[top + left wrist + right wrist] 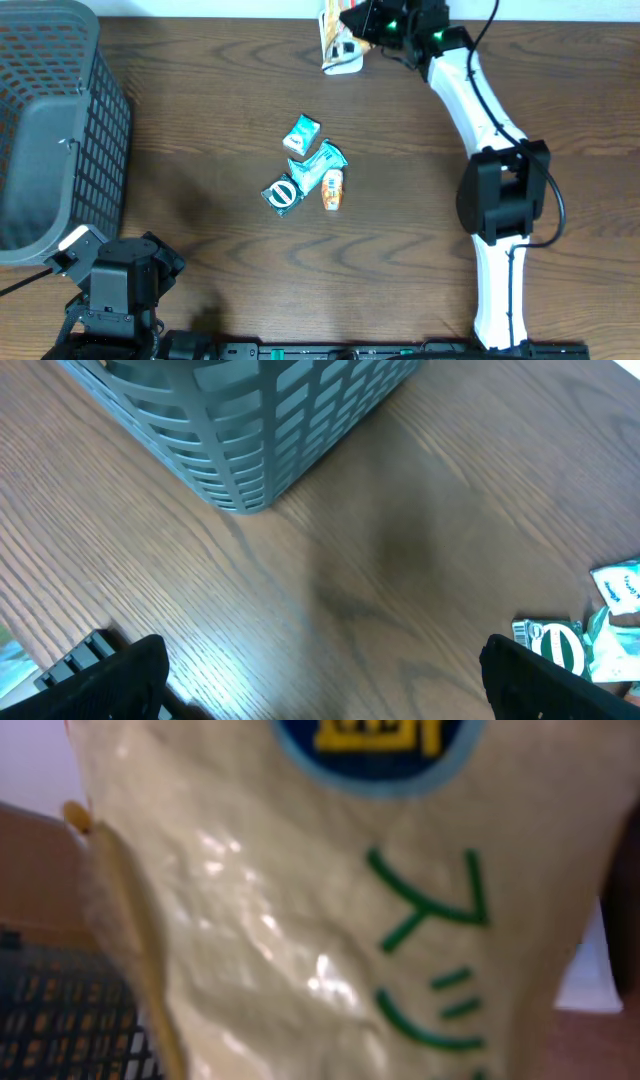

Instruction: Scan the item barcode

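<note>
Two fingers of our left gripper are standing spread wide at 7 o'clock, idle. Several small packets are lying heaped at the centre. At 10 o'clock the basket is showing nothing inside. At 12 o'clock our right gripper is pinching the cream pouch, presenting its printed face, we judge, for scanning.

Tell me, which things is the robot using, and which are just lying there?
Part of the job: cream snack packet, gripped by the right fingers.
Just lying about: teal packets, orange packet, grey basket.
</note>
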Available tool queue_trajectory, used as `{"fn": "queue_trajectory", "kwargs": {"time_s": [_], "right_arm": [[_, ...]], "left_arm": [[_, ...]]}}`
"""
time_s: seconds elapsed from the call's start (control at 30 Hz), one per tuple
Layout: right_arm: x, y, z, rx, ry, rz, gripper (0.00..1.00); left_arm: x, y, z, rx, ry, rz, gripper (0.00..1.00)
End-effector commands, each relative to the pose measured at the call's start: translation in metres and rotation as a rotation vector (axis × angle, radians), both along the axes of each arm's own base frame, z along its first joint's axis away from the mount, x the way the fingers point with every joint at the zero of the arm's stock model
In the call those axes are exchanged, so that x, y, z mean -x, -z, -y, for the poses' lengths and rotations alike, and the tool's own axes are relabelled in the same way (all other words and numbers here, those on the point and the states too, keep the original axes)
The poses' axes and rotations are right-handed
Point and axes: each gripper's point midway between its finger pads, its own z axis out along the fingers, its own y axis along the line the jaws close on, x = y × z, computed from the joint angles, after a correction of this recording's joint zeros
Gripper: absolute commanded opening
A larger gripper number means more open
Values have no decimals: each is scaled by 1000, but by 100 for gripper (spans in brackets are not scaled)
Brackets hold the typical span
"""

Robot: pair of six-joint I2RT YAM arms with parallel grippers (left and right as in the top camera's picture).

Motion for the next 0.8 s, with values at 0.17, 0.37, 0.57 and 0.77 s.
{"fn": "queue_trajectory", "kwargs": {"time_s": [0.17,0.37,0.57,0.77], "right_arm": [[18,33,-6,15,-35,-139,1],[15,27,9,20,-27,-127,1],[9,-12,47,23,23,-65,1],[8,-47,126,111,181,-29,1]], "left_arm": [[1,-1,-4,-6,-26,6,98],[1,-1,-4,-6,-26,5,98],[1,-1,-4,-6,-26,6,98],[1,-1,-4,-6,-26,6,98]]}}
